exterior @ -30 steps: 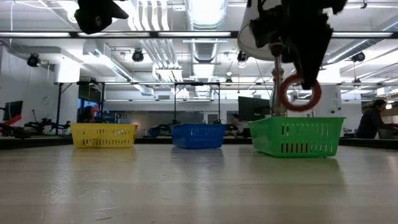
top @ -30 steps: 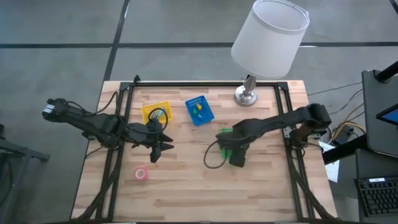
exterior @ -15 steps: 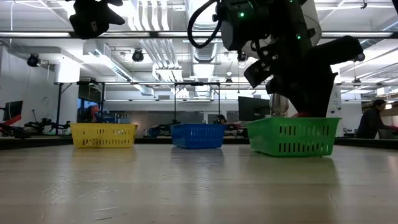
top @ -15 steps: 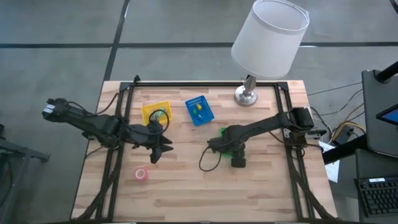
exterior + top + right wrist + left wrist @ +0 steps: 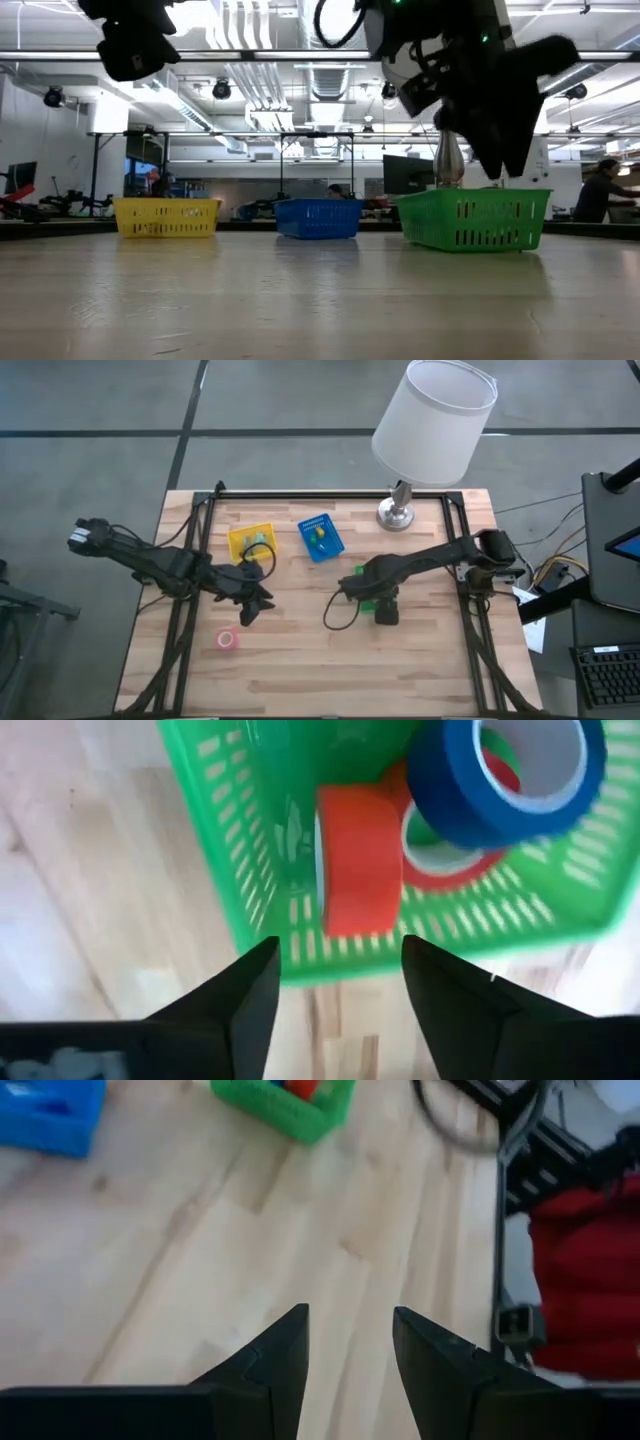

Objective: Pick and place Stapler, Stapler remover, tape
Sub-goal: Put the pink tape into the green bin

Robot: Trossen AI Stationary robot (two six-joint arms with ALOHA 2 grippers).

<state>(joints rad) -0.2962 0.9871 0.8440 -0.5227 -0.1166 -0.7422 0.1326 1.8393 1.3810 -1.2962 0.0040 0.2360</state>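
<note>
Spanning most of the high view, the wooden table [image 5: 300, 670] carries a lamp [image 5: 432, 422] with a white shade at its far edge, the largest thing on it. Next in size are three small baskets set in a row. The green basket [image 5: 250, 870], under the right arm, holds three tape rolls: a red roll [image 5: 357, 860] standing on edge against the near wall, a blue roll [image 5: 500, 775] leaning tilted above it, and a second red roll [image 5: 450, 860] lying flat beneath the blue one. The blue basket [image 5: 320, 537] sits in the middle of the row with small yellow and green items inside; what they are cannot be told. The yellow basket [image 5: 250, 540] stands beside the left arm, with something small and greenish in it, partly hidden by a cable.

The right gripper [image 5: 335, 980] hangs just above the green basket's near wall, fingers spread apart and holding nothing. The left gripper [image 5: 350, 1342] hovers over bare wood between the yellow basket and the table's near half, fingers parted, empty.

Smallest of all, a pink tape roll [image 5: 227, 639] lies flat on the table, alone, near the left gripper and apart from every basket.
</note>
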